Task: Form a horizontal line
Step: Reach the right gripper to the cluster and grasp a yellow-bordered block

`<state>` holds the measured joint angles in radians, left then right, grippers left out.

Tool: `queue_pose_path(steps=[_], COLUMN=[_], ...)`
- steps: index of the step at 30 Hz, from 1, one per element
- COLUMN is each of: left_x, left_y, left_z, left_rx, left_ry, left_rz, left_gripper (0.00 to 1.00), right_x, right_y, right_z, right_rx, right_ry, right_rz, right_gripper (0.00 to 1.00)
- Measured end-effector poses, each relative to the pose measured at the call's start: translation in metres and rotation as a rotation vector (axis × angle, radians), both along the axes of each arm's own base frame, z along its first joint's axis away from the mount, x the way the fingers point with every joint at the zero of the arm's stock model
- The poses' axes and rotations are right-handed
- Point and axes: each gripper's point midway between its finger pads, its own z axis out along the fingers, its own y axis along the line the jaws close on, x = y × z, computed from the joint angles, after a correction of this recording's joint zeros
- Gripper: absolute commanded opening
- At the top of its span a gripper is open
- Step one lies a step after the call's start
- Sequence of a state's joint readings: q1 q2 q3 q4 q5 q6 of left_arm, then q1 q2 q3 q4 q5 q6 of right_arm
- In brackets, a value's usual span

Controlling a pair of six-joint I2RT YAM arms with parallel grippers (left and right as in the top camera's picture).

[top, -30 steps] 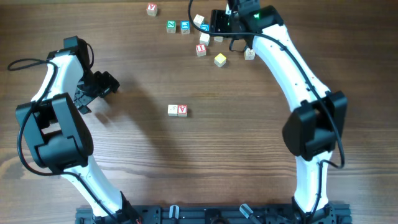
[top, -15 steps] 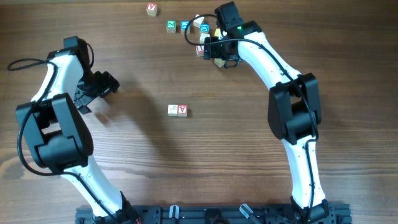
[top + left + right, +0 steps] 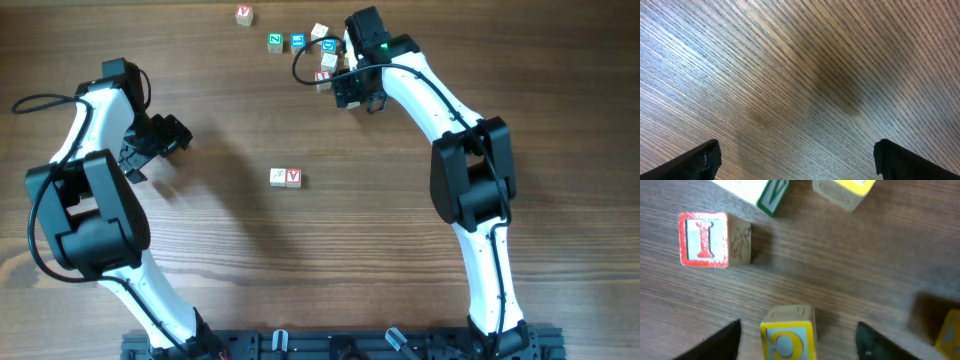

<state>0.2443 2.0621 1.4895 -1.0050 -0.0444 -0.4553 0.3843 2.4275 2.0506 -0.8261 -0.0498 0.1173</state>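
Two letter blocks (image 3: 285, 177) sit side by side in a short row at the table's middle. Several loose letter blocks (image 3: 300, 42) lie at the far edge. My right gripper (image 3: 350, 92) is open and hangs over them. In the right wrist view its fingers (image 3: 799, 342) straddle a yellow-edged block (image 3: 788, 337) without touching it. A red-edged I block (image 3: 707, 239) lies up and left of it. My left gripper (image 3: 170, 135) is open and empty at the left; its wrist view (image 3: 797, 160) shows only bare wood.
A red V block (image 3: 244, 14) lies alone at the far edge, left of the cluster. A green-lettered block (image 3: 765, 192) and another yellow block (image 3: 844, 191) sit at the top of the right wrist view. A further yellow block (image 3: 949, 327) is at its right edge.
My right arm has swung left and toward the table's middle, from the far edge down over the yellow block in the cluster. The left arm and the middle row have not moved.
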Motion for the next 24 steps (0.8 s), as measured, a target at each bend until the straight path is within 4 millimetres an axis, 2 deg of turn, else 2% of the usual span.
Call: queue_pose_path(steps=[1,6,10,12,13,16,19,24], left_x=[0.0,0.0,0.0,0.0,0.0,0.0,0.0,0.0], left_y=[0.0,0.0,0.0,0.0,0.0,0.0,0.0,0.0], left_z=[0.0,0.0,0.0,0.0,0.0,0.0,0.0,0.0], left_rx=[0.0,0.0,0.0,0.0,0.0,0.0,0.0,0.0], left_ry=[0.0,0.0,0.0,0.0,0.0,0.0,0.0,0.0], left_rz=[0.0,0.0,0.0,0.0,0.0,0.0,0.0,0.0], left_gripper=[1.0,1.0,1.0,1.0,1.0,1.0,1.0,1.0], right_x=[0.0,-0.001,-0.004,-0.005,-0.005,-0.01,-0.013,-0.018], right_y=[0.0,-0.002,-0.003,-0.003,-0.003,-0.005,-0.007,-0.009], right_z=[0.0,0.0,-0.002,-0.002,-0.002,-0.004,-0.005,-0.004], right_rx=[-0.005,-0.018,-0.023,-0.025,-0.026,-0.034,-0.04,-0.047], right_ry=[-0.004,-0.004,0.01,0.016,0.017,0.035,0.051,0.07], right_rz=[0.007,0.029,0.029,0.029,0.03,0.032,0.034,0.032], right_gripper=[0.41,0.35,0.35,0.45,0.45,0.42,0.32,0.28])
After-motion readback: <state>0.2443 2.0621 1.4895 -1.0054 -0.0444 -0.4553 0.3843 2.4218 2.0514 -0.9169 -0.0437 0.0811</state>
